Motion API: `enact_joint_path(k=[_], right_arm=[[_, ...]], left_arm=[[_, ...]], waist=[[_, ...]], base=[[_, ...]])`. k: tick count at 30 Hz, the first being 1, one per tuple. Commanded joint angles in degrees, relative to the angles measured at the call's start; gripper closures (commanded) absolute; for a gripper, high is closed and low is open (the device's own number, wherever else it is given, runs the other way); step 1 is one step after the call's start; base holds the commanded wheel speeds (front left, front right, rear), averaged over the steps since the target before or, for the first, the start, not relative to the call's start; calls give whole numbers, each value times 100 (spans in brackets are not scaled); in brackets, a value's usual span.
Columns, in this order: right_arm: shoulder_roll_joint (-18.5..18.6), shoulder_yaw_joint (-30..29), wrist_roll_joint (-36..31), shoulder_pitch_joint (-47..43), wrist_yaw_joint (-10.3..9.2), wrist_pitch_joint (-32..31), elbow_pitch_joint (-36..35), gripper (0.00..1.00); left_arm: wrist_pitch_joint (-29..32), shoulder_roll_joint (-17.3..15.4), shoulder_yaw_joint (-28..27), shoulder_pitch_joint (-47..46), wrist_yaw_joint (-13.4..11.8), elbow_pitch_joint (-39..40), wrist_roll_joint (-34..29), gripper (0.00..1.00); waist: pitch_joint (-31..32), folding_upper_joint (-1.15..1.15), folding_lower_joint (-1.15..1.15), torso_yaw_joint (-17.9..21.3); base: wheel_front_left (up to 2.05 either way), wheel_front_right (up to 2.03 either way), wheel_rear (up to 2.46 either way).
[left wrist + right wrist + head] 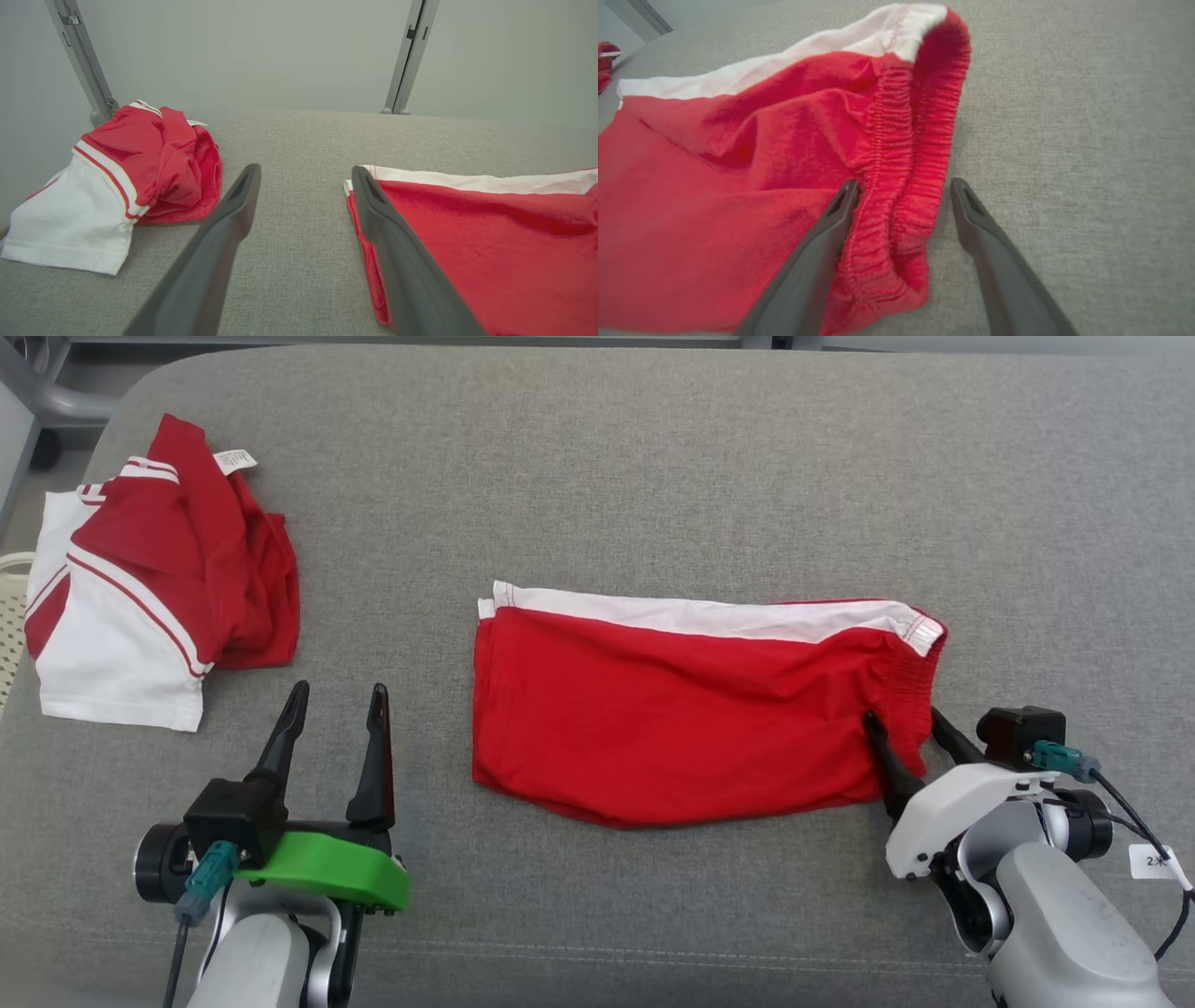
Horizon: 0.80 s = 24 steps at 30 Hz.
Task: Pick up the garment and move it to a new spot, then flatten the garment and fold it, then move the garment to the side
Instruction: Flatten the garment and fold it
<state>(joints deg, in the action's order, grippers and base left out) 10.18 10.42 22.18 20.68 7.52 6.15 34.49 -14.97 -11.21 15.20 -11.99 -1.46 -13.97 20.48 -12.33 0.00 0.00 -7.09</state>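
the folded red cotton shorts with a white side band [691, 709] [490, 242] [714, 186] are lying flat near the middle of the grey fabric-covered table [653, 476] [299, 140] [1064, 116]. the white band [700, 614] is running along the far edge. the gathered red elastic waistband [910, 681] [906, 140] is forming the end on the robot's right and is standing slightly puffed up off the table.

the right gripper [904, 719] [903, 184] is sitting low at that waistband end with its jaws spread wide and gripping nothing. in the right wrist view, one dark finger is lying over the red cloth just inside the waistband, the other is lying over bare grey fabric just beside it, and the lower part of the waistband is passing between them. whether the fingers are touching the cloth cannot be told.

the left gripper [338, 691] [304, 170] is hanging over bare table to the left of the shorts, jaws also wide and empty. in the left wrist view, one finger is overlapping the left edge of the shorts.

a crumpled red and white garment [159, 579] [131, 163] is lying near the table's far left corner, well apart from the shorts, with a small white label [234, 460] showing on top.
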Motion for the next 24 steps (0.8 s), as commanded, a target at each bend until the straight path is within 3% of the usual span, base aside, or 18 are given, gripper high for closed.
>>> enact_joint_path(k=[1, 7, 8, 9, 14, 24], right_arm=[[55, 30, 102, 111, -6, -9, 131, 0], [15, 304, 411, 227, -5, -109, 400, 0], [5, 382, 482, 247, -2, -156, 429, 7], [3, 441, 557, 260, -2, -135, 432, 100], [111, 580, 910, 309, -7, -66, 439, 100], [564, 78, 1215, 150, -9, 265, 530, 100]], left_arm=[[-20, 66, -25, -91, 45, -21, -67, 0], [-21, 130, -118, -139, 109, -75, -146, 0], [-21, 145, -132, -150, 127, -84, -168, 0], [-21, 158, -146, -158, 136, -92, -179, 0], [-21, 227, -218, -154, 187, -138, -245, 0], [-21, 308, -412, -134, 260, -194, -324, 0]], waist=[[-73, 0, 0, -32], [-114, 0, 0, -2], [-117, 0, 0, 5], [-119, 0, 0, 13], [-113, 0, 0, 79], [-48, 0, 0, 251]], base=[[0, 0, 0], [0, 0, 0], [0, 0, 0], [0, 0, 0], [0, 0, 0], [0, 0, 0]])
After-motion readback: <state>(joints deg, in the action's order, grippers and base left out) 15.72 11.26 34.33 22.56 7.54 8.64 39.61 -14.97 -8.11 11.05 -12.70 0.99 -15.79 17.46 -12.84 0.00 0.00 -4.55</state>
